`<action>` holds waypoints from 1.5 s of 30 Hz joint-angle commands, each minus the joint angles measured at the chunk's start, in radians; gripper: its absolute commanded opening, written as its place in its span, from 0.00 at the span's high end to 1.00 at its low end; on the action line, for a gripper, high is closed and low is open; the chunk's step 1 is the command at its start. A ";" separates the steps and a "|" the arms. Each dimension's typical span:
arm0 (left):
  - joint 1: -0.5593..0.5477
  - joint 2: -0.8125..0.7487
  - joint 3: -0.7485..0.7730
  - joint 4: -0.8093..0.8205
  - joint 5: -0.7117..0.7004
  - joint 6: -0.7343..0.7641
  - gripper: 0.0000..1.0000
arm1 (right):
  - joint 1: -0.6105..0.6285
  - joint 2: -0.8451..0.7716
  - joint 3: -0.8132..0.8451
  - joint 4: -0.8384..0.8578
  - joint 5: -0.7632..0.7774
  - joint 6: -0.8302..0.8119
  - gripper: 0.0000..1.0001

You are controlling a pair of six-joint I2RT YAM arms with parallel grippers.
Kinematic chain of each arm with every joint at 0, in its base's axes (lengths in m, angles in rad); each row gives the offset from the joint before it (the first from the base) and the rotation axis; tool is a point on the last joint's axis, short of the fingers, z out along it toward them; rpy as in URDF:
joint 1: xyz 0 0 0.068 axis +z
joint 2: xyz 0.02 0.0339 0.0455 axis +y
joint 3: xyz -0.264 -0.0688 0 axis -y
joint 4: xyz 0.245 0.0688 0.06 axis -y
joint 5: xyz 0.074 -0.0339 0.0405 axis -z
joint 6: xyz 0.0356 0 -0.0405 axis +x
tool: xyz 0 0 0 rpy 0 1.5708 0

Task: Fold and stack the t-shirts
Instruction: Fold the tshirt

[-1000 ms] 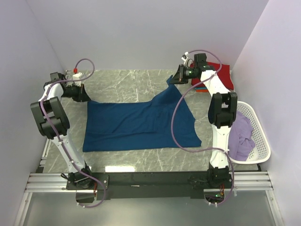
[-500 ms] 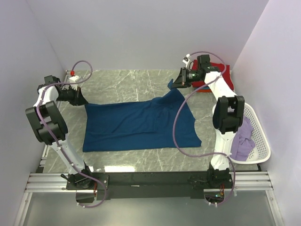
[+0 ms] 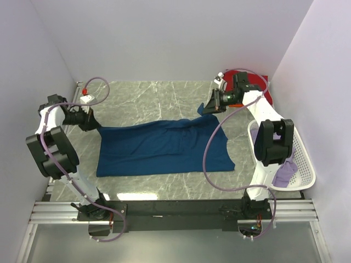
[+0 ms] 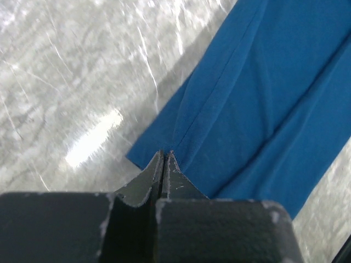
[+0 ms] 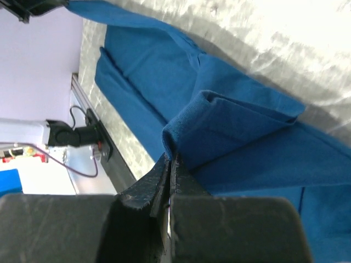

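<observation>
A blue t-shirt (image 3: 162, 148) lies spread across the marble table (image 3: 153, 96), its far edge drawn taut between my two grippers. At the shirt's far-left corner sits my left gripper (image 3: 94, 125), shut on the cloth; the left wrist view shows the closed tips (image 4: 164, 154) pinching the blue t-shirt (image 4: 263, 93) at its edge. My right gripper (image 3: 207, 108) is shut on the far-right corner, held slightly above the table. Seen from the right wrist, a folded lip of the blue t-shirt (image 5: 247, 126) is clamped in my right gripper (image 5: 170, 159).
A red folded garment (image 3: 258, 79) lies at the back right corner, partly hidden by the right arm. A white basket (image 3: 303, 159) holding a purple shirt (image 3: 285, 172) stands at the right edge. Walls close in on the left, back and right.
Both grippers have moved toward the near side, dragging the shirt's far edge with them. The right gripper's raised corner has come nearer, flattening the peak.
</observation>
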 commanded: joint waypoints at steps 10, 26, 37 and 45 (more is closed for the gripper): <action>0.089 -0.053 -0.106 -0.146 -0.035 0.299 0.99 | -0.011 -0.180 -0.180 -0.110 0.010 -0.155 1.00; 0.091 -0.099 -0.255 -0.034 -0.104 0.281 0.99 | -0.014 -0.172 -0.367 -0.102 0.057 -0.217 1.00; 0.095 -0.096 -0.122 -0.123 -0.045 0.267 0.99 | -0.040 -0.217 -0.229 -0.235 0.053 -0.264 1.00; 0.106 -0.157 -0.226 -0.129 -0.100 0.345 0.99 | -0.044 -0.290 -0.376 -0.214 0.099 -0.290 1.00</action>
